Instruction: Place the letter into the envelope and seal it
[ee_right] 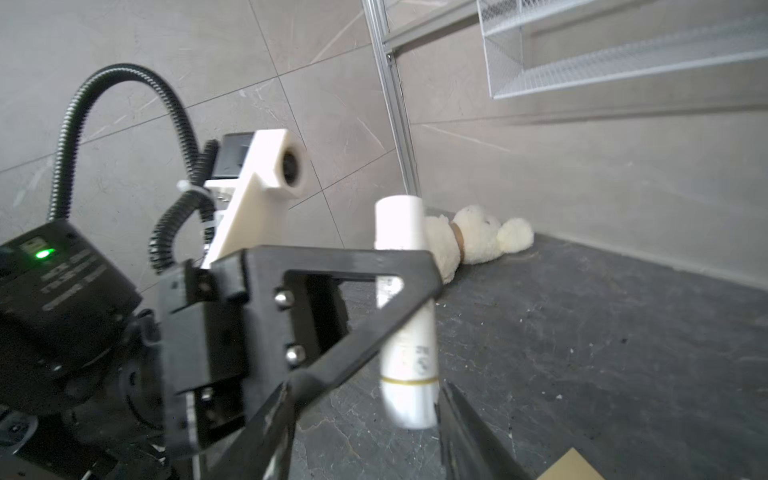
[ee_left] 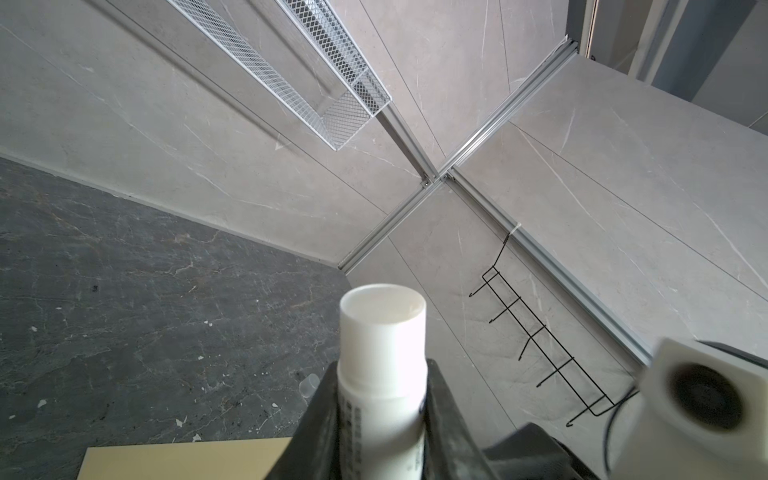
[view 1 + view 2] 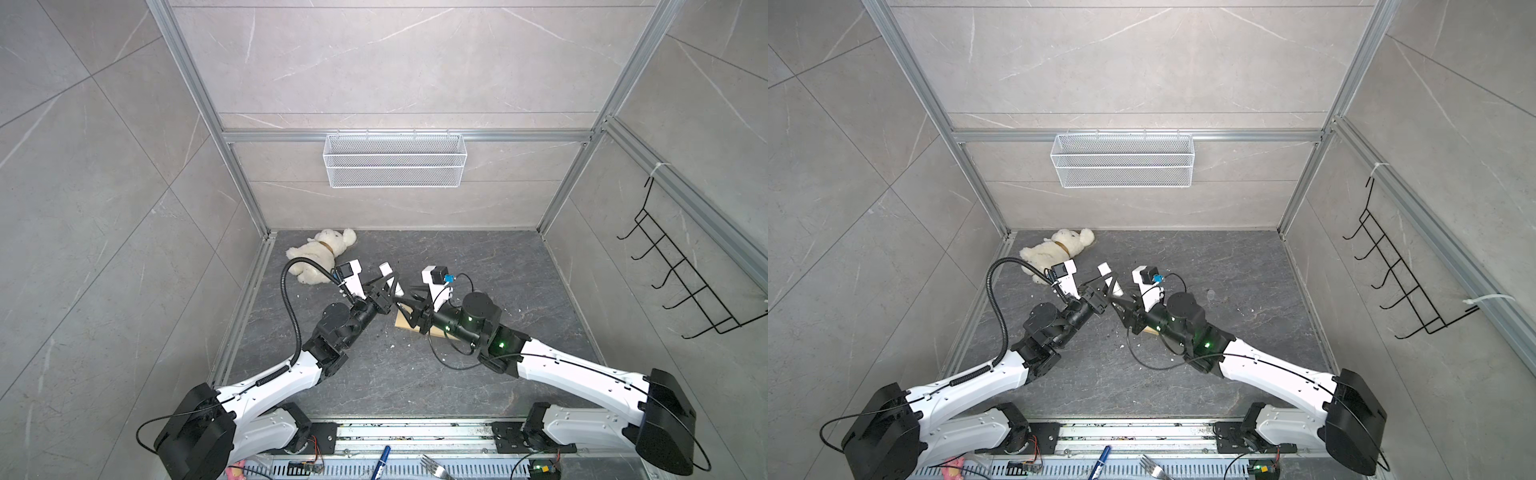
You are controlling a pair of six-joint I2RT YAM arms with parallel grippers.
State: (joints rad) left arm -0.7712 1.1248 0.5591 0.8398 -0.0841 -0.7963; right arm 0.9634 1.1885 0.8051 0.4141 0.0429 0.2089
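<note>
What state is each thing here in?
left tool: shut on the white tube
right tool: open, at one end of the white tube
white tube: lifted, tilted
envelope: flat on the table
teddy bear: lying on the table
wire basket: empty
hook rack: empty

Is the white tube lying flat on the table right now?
No, the white tube is clamped in the left hand and stands roughly upright rather than lying flat.
</note>
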